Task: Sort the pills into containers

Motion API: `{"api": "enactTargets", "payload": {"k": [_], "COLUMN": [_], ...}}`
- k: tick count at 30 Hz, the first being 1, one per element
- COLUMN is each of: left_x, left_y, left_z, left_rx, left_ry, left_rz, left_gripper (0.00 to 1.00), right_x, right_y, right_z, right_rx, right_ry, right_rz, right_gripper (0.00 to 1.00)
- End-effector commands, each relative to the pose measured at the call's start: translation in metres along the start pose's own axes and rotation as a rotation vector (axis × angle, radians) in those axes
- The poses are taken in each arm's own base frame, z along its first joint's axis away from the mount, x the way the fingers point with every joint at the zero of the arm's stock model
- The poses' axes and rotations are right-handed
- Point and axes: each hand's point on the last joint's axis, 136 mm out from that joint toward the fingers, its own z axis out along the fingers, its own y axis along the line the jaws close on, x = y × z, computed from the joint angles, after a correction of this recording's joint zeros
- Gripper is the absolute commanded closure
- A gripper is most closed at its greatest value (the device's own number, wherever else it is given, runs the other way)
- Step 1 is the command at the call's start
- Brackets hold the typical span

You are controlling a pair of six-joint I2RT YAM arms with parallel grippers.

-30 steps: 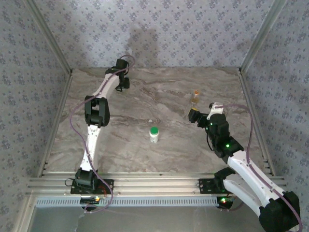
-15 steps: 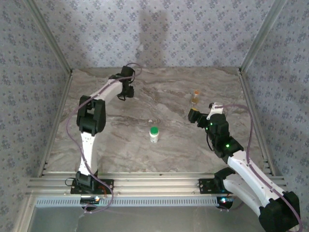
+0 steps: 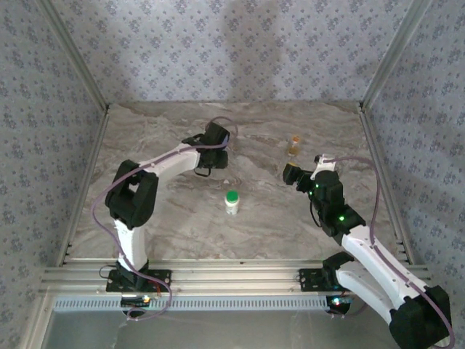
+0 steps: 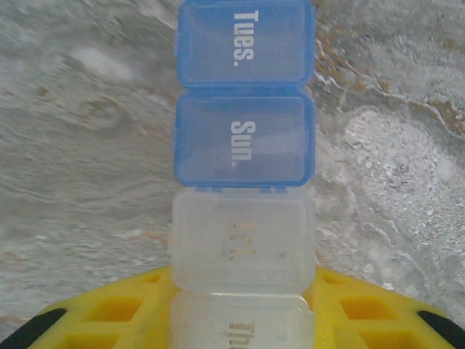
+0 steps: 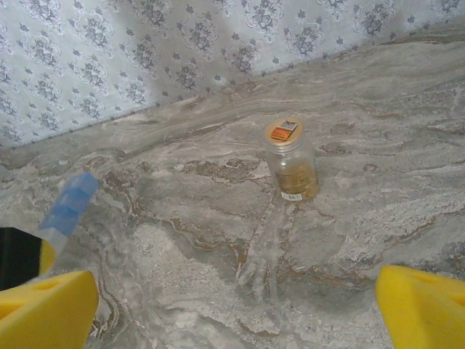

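Observation:
My left gripper [image 4: 243, 320] is shut on a weekly pill organizer [image 4: 243, 138], held above the marble table. Its clear "Fri." and "Thu." lids lie between my yellow fingers [image 4: 109, 313], and the blue "Sun." and "Tues." lids stick out ahead. In the top view the left gripper [image 3: 216, 138] hangs over the middle back of the table. The organizer's blue end [image 5: 69, 203] shows at the left of the right wrist view. My right gripper [image 3: 290, 173] is open and empty, just short of a small amber pill jar [image 3: 294, 145] with an orange lid [image 5: 283, 131].
A white bottle with a green cap [image 3: 232, 201] stands upright at the table's middle, between the two arms. Patterned walls and metal posts [image 3: 378, 65] close in the back and sides of the table [image 3: 182, 218].
My left arm has swung from the back-left corner rightward and nearer, toward the middle of the table, with the organizer in its grip. The right arm has stayed still.

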Motion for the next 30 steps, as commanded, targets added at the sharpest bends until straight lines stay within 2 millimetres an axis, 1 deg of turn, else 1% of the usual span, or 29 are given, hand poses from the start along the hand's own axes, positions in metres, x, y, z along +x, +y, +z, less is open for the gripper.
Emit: {"api": "enactTargets", "payload": {"k": [1, 9, 11, 12, 14, 16, 19, 21, 23, 26, 28, 30], "left_x": [0.003, 0.004, 0.005, 0.003, -0.001, -0.006, -0.014, -0.020, -0.025, -0.027, -0.023, -0.012], "left_y": [-0.020, -0.042, -0.049, -0.052, -0.057, -0.061, -0.060, -0.054, -0.041, -0.010, 0.011, 0.036], "left_z": [0.014, 0.032, 0.031, 0.029, 0.021, 0.011, -0.011, -0.030, -0.052, -0.087, -0.108, -0.126], "left_rx": [0.037, 0.095, 0.110, 0.117, 0.129, 0.145, 0.170, 0.168, 0.142, 0.109, 0.097, 0.076], "left_ry": [-0.005, 0.030, 0.032, 0.028, 0.011, -0.012, -0.071, -0.116, -0.171, -0.242, -0.276, -0.313], "left_rz": [-0.050, -0.097, -0.102, -0.100, -0.096, -0.095, -0.114, -0.123, -0.118, -0.121, -0.129, -0.126], "left_gripper": [0.57, 0.53, 0.48, 0.44, 0.39, 0.39, 0.39, 0.39, 0.39, 0.39, 0.39, 0.38], "right_x": [-0.002, 0.001, 0.001, 0.002, 0.002, 0.004, 0.008, 0.010, 0.012, 0.015, 0.018, 0.022], "right_y": [-0.003, -0.004, -0.005, -0.004, -0.005, -0.005, -0.006, -0.008, -0.009, -0.007, 0.000, 0.012], "right_z": [0.001, 0.003, 0.004, 0.004, 0.005, 0.006, 0.009, 0.012, 0.015, 0.020, 0.027, 0.036], "right_rx": [0.017, 0.027, 0.028, 0.029, 0.029, 0.032, 0.041, 0.051, 0.063, 0.072, 0.049, 0.020], "right_ry": [-0.010, 0.000, 0.001, 0.003, 0.005, 0.012, 0.021, 0.032, 0.045, 0.074, 0.108, 0.164], "right_rz": [0.022, 0.026, 0.031, 0.032, 0.033, 0.034, 0.036, 0.029, 0.023, 0.012, -0.021, -0.076], "right_gripper": [0.00, 0.00, 0.00, 0.00, 0.00, 0.00, 0.00, 0.00, 0.00, 0.00, 0.00, 0.00]}}
